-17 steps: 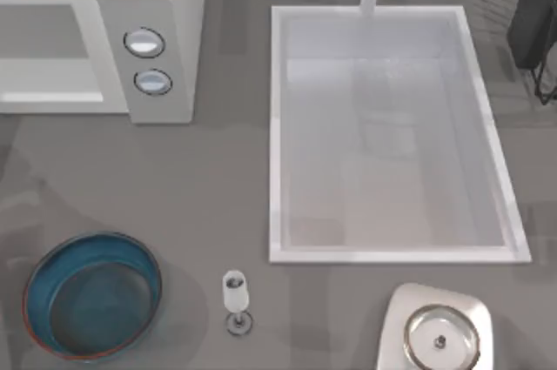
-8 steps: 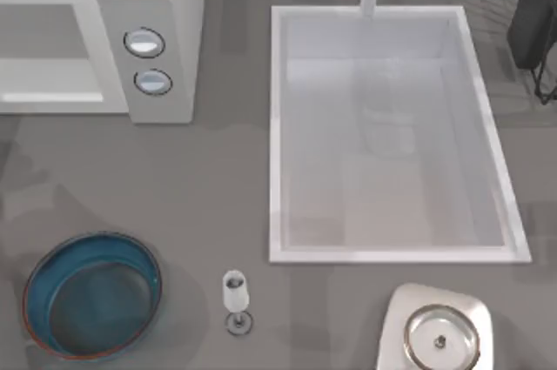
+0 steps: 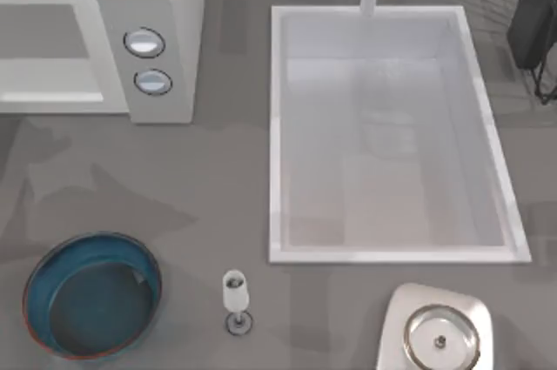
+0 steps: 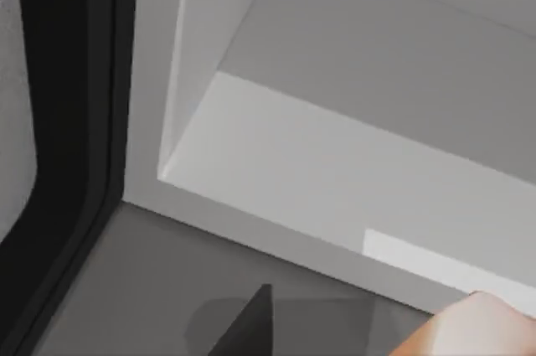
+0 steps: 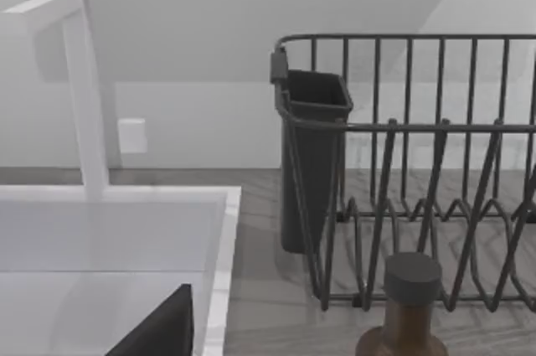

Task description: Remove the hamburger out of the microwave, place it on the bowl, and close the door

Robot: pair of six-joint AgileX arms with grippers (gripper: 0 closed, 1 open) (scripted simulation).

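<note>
Your left gripper [image 4: 251,331] is down low in front of the microwave [image 3: 148,4], looking into its grey cavity [image 4: 352,163], which stands open; you cannot tell from here whether that gripper is released or clenched. Close beside it, in front of the cavity's front sill, the left wrist view catches part of a rounded tan-orange lump that looks like the hamburger [image 4: 481,327]; whether it is being grasped cannot be told either. From above, the microwave sits at the far left of the desk [image 3: 218,178], its two round knobs [image 3: 144,43] facing up on the side panel. The bowl [image 3: 43,276] rests near the front left corner, well apart from the microwave. A small glass [image 3: 235,293] stands just to its right, and the steel dish [image 3: 440,339] lies front right, below the sink [image 3: 274,126]. Your right gripper [image 5: 159,327] hangs by the sink's edge, facing the faucet [image 5: 84,88] and the dark dish rack [image 5: 419,163]; its grip state cannot be told.
</note>
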